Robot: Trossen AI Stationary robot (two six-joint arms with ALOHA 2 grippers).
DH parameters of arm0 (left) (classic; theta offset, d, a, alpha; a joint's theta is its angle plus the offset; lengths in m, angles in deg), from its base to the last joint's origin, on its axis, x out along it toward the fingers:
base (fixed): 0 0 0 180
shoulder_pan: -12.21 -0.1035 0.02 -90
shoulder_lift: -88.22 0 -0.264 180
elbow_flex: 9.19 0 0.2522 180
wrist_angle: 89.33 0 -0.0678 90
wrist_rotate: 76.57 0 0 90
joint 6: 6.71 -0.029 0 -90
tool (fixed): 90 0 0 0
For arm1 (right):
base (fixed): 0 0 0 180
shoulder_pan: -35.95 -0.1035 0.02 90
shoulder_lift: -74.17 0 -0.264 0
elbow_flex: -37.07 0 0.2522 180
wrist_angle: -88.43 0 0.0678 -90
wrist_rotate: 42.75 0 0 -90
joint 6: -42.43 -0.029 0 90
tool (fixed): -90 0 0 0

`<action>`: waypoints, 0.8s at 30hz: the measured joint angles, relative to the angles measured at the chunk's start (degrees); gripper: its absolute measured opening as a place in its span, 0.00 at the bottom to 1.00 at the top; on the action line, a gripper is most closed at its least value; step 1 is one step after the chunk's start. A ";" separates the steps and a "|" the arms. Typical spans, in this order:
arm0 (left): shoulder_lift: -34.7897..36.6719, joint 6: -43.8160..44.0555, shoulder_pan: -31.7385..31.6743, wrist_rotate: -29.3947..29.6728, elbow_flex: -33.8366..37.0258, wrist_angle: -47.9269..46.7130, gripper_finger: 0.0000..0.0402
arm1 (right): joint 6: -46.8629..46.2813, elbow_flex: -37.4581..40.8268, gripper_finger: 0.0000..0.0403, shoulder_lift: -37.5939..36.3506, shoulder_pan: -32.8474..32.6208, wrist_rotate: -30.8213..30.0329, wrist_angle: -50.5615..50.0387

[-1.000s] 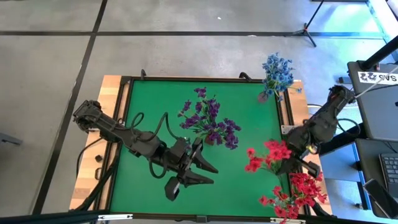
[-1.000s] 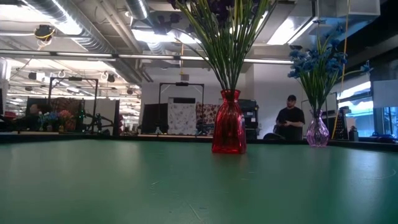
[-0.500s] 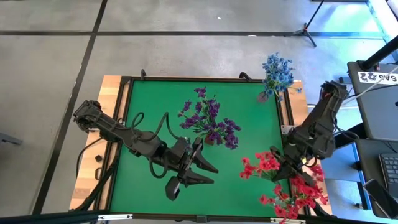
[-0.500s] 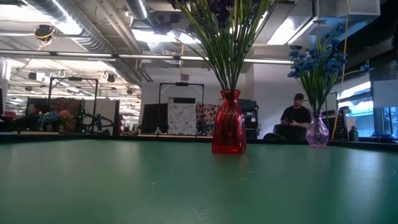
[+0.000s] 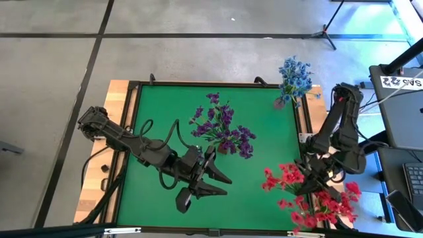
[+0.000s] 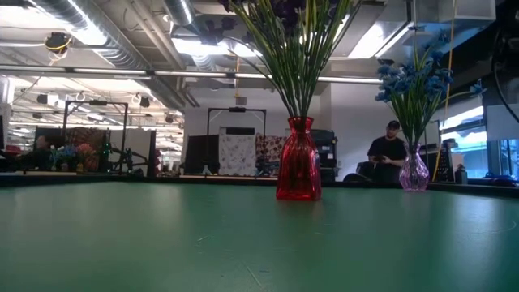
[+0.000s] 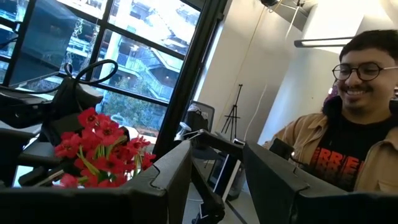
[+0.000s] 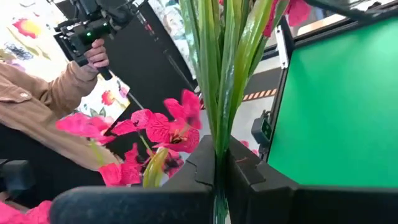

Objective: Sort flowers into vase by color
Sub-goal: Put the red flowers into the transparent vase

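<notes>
My right gripper (image 5: pixel 309 177) is over the table's near right corner, shut on a red flower sprig (image 5: pixel 284 177). More red flowers (image 5: pixel 325 206) are bunched just beyond the near right corner. Purple flowers (image 5: pixel 221 129) stand in a red vase (image 6: pixel 298 170) at the table's middle. Blue flowers (image 5: pixel 294 78) stand in a clear purple vase (image 6: pixel 413 172) at the far right corner. My left gripper (image 5: pixel 227 186) hangs open over the near middle and touches nothing. In the left wrist view my left gripper (image 7: pixel 217 155) faces the red flowers (image 7: pixel 102 149). My right gripper (image 8: pixel 219 165) pinches the red sprig's bundle of green stems (image 8: pixel 219 134) between its two fingers. The stems run out past the fingertips, and the red blossoms (image 8: pixel 177 127) spread beyond them. In the high view the blossoms (image 5: pixel 283 176) point toward the table's left. The sprig does not show in the low view.
The green mat (image 5: pixel 165 106) lies inside a dark frame on a wooden table. A person (image 7: pixel 348 124) is beyond the table's near edge, by the right corner, and a hand holds a camera rig (image 8: pixel 93 31) there. Another person (image 6: pixel 388 158) shows far behind the table.
My right arm has carried the red sprig toward the near edge and then a little toward the right edge, close to the red bunch at the near right corner. Its elbow has swung toward the far edge. The red bunch has shifted slightly.
</notes>
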State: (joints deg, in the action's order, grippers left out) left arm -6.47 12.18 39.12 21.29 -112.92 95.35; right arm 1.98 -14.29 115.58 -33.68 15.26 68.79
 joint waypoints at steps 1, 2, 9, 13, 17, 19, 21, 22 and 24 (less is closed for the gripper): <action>-0.02 0.00 0.00 0.02 0.00 0.00 0.36 | 0.32 0.00 0.02 0.00 -0.67 -1.19 0.08; -0.01 0.03 0.01 0.00 0.02 0.00 0.36 | 0.61 0.00 0.02 0.00 -1.26 -2.14 0.13; -0.02 0.22 0.02 0.00 0.01 0.00 0.36 | 5.85 1.34 0.02 -0.05 -2.73 -2.38 6.21; -0.02 0.53 0.02 0.00 0.00 0.00 0.36 | 8.04 5.37 0.02 0.00 -2.75 1.01 14.56; -0.01 0.57 0.02 0.12 0.00 0.00 0.36 | 11.21 9.76 0.02 0.00 -2.73 2.91 22.86; -0.02 0.61 0.02 0.22 0.00 0.00 0.36 | 13.03 11.18 0.02 0.00 -2.73 4.24 26.48; -0.02 0.64 0.00 0.28 0.00 0.00 0.36 | 14.73 11.95 0.02 0.00 -2.75 4.70 28.00; -0.02 0.66 -0.04 0.30 0.00 0.00 0.36 | 15.59 12.23 0.02 0.00 -2.73 5.42 28.39; -0.02 1.51 -0.31 0.32 0.00 0.00 0.36 | 17.22 12.49 0.02 0.00 -2.72 7.40 28.77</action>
State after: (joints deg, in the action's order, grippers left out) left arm -6.49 13.69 38.82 21.61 -112.92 95.35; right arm 19.20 -1.80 115.58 -36.40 22.66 97.57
